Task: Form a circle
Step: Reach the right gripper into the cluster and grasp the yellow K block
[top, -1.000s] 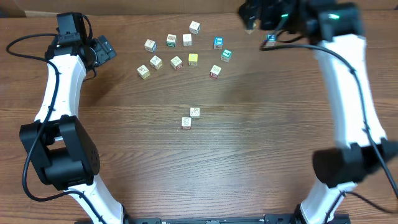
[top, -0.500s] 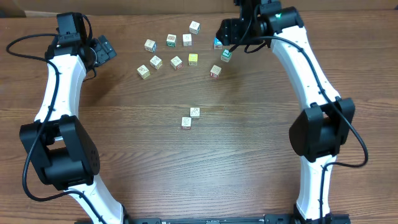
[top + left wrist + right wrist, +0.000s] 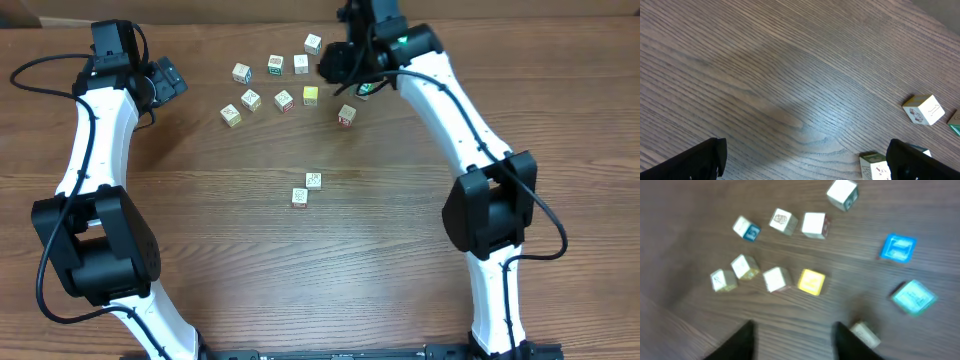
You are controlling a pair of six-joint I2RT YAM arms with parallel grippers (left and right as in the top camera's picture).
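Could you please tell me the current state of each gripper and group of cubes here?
Left gripper: jaws wide open, empty.
Right gripper: jaws open, empty, above the cluster.
Cube cluster: loose scatter, no closed circle yet.
Stray pair: close together, apart from the cluster.

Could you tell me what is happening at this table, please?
The right hand hovers open and empty over a loose group of small picture cubes at the far side of the table. They do not yet form a neat circle. The left hand sits open off to the left, holding nothing. Two more cubes lie apart nearer the middle.
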